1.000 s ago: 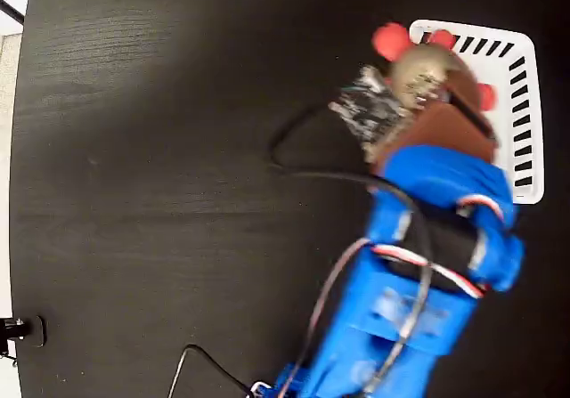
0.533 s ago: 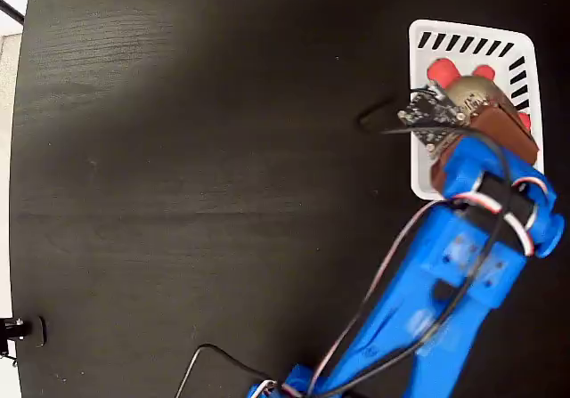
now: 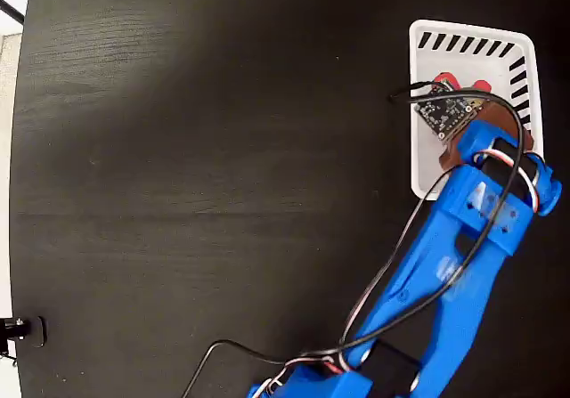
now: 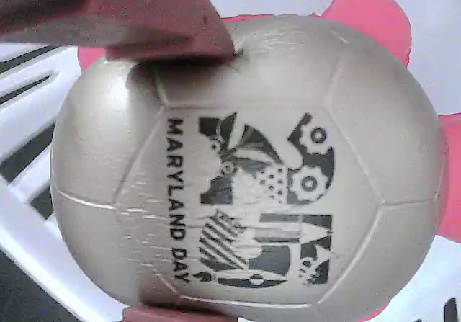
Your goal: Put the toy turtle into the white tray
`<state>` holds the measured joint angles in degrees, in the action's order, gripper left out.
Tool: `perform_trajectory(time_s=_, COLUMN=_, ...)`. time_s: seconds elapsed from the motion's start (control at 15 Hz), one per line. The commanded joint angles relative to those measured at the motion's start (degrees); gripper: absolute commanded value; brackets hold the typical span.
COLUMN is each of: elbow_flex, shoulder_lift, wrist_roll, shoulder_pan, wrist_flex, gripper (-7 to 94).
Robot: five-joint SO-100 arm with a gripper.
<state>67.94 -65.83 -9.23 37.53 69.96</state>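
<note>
The toy turtle [image 4: 245, 178] fills the wrist view: a rounded metallic beige shell with a dark printed logo, and red limbs [image 4: 367, 19] showing behind it. My gripper [image 4: 176, 178] is shut on it, one brown finger [image 4: 144, 19] pressing the shell's top and the other at its lower edge. In the fixed view the gripper [image 3: 459, 117] hangs inside the outline of the white tray [image 3: 472, 37]. Only two red bits of the turtle [image 3: 445, 82] show past the wrist's circuit board. I cannot tell whether the turtle touches the tray floor.
The blue arm [image 3: 454, 264] reaches from the bottom edge up to the tray at the right of the black table [image 3: 196, 166]. Thin cables [image 3: 223, 349] trail near the arm's base. A small dark clamp [image 3: 22, 329] sits at the table's lower left edge.
The gripper has carried the turtle from above the tray's upper left corner rightward into the tray and lower. The arm has stretched out, and the turtle is now mostly hidden beneath the wrist.
</note>
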Motion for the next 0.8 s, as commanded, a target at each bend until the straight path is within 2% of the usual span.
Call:
perform_trajectory(time_s=0.0, elbow_flex=-4.5, shoulder_lift=-2.2, wrist_roll=0.2, shoulder_pan=0.3, wrist_flex=-0.6, gripper=32)
perform_trajectory(time_s=0.07, elbow_flex=-4.5, shoulder_lift=-2.0, wrist_roll=0.8, shoulder_pan=0.1, wrist_flex=-0.7, gripper=44)
perform_trajectory(time_s=0.13, elbow_flex=-4.5, shoulder_lift=-1.9, wrist_roll=1.1, shoulder_pan=0.0, wrist_flex=-0.6, gripper=51)
perform_trajectory(time_s=0.6, elbow_flex=-5.7, shoulder_lift=-4.3, wrist_roll=0.8, shoulder_pan=-0.4, wrist_flex=2.3, gripper=50)
perform_trajectory(time_s=0.67, elbow_flex=-7.4, shoulder_lift=-5.9, wrist_roll=0.0, shoulder_pan=-0.7, wrist_flex=2.8, gripper=34)
perform_trajectory(time_s=0.73, elbow_flex=-9.3, shoulder_lift=-7.9, wrist_roll=-1.9, shoulder_pan=-1.1, wrist_flex=3.6, gripper=0)
